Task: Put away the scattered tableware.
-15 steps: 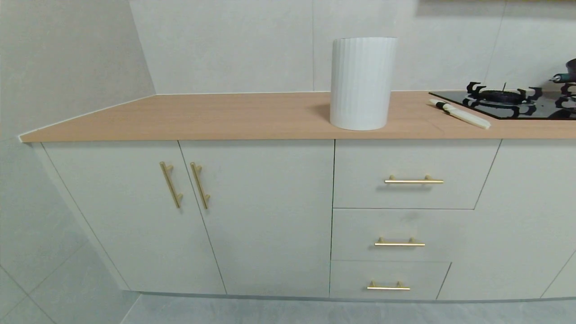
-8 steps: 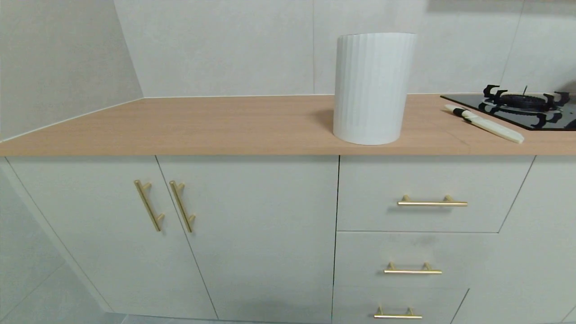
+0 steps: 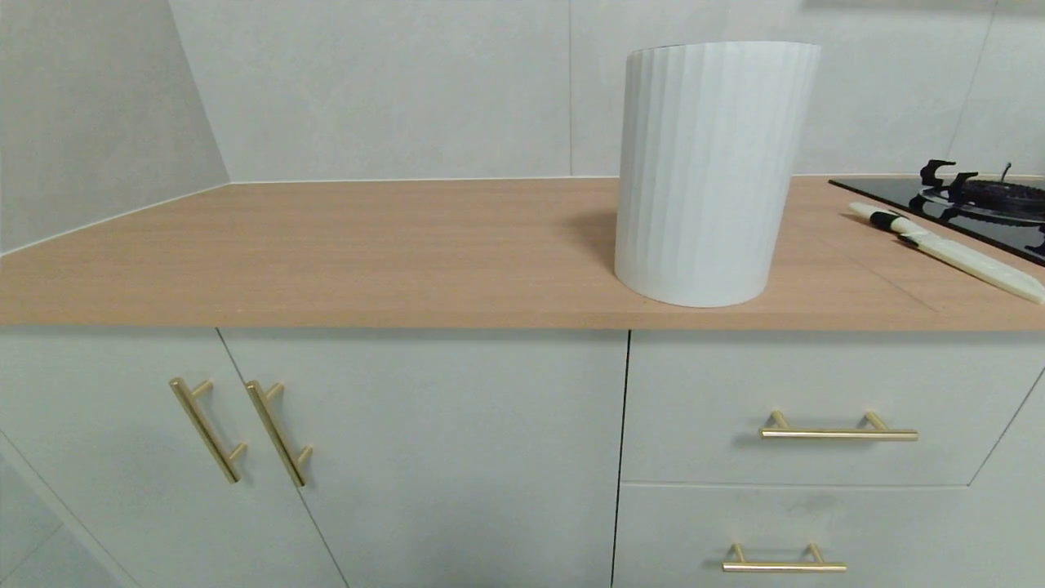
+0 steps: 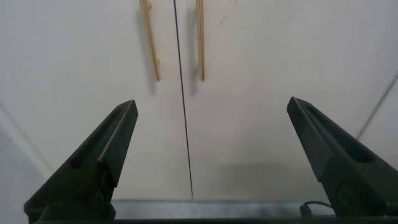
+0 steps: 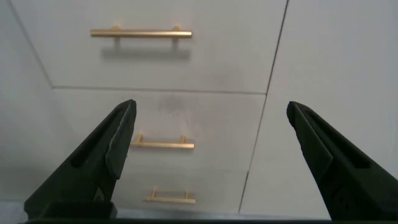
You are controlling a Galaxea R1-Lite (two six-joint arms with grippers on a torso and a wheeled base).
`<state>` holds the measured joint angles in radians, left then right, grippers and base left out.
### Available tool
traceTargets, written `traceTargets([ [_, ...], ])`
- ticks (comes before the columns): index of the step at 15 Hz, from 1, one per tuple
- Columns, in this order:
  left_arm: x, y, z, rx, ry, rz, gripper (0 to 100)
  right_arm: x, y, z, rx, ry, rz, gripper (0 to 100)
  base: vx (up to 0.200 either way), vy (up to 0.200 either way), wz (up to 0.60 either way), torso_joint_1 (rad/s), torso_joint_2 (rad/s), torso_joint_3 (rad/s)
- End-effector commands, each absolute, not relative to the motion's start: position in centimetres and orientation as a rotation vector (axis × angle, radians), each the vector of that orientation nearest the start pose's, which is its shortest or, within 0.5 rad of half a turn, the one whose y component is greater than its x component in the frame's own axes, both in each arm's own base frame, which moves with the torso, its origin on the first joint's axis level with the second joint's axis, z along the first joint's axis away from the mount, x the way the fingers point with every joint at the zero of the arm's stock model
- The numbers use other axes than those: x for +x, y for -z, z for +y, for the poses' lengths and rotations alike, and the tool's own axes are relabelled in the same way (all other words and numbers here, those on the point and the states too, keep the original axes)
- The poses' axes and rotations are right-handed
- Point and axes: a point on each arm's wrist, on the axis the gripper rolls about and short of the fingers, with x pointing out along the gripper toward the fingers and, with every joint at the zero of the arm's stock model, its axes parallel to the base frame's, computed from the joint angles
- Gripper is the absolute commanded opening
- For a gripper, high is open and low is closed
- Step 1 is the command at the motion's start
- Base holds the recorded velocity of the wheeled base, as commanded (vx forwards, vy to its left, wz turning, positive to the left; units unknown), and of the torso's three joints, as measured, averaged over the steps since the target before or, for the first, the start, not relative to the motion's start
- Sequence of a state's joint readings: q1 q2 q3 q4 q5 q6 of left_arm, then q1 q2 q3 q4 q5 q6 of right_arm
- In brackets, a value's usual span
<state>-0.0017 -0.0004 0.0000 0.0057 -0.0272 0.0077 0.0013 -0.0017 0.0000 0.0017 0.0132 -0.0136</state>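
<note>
- Left tool (image 4: 210,104) and right tool (image 5: 210,104) are wide open and hold nothing, ready to grab.
- Knife (image 3: 947,251) lies flat on the table (image 3: 367,245), at the right of the head view, near the tall white pot (image 3: 706,171). The pot is likely its home.

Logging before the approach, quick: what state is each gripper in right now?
Left gripper: open, holding nothing.
Right gripper: open, holding nothing.

Soft, even light; the white container (image 3: 710,171) casts a faint shadow leftward across the countertop (image 3: 326,245)
</note>
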Motion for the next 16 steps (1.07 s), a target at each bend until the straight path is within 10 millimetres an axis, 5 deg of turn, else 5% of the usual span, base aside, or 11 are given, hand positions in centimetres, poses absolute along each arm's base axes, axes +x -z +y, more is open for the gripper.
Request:
traceTargets([
  [1, -2.28, -7.49, -0.06, 0.008, 0.029, 0.006, 100, -2.28, -7.53, 0.02, -0.014, -0.017, 0.001, 100, 0.000, 0.000, -0.60, 0.022, 0.01, -0.007],
  [11, -2.28, -7.49, -0.06, 0.009, 0.029, 0.006, 100, -2.28, -7.53, 0.03, -0.014, -0.015, 0.001, 100, 0.000, 0.000, -0.12, 0.000, 0.00, 0.000],
  [16, -2.28, -7.49, -0.06, 0.009, 0.029, 0.006, 100, -2.28, -7.53, 0.03, -0.014, -0.015, 0.001, 100, 0.000, -0.200, 0.00, 0.002, 0.00, 0.002],
])
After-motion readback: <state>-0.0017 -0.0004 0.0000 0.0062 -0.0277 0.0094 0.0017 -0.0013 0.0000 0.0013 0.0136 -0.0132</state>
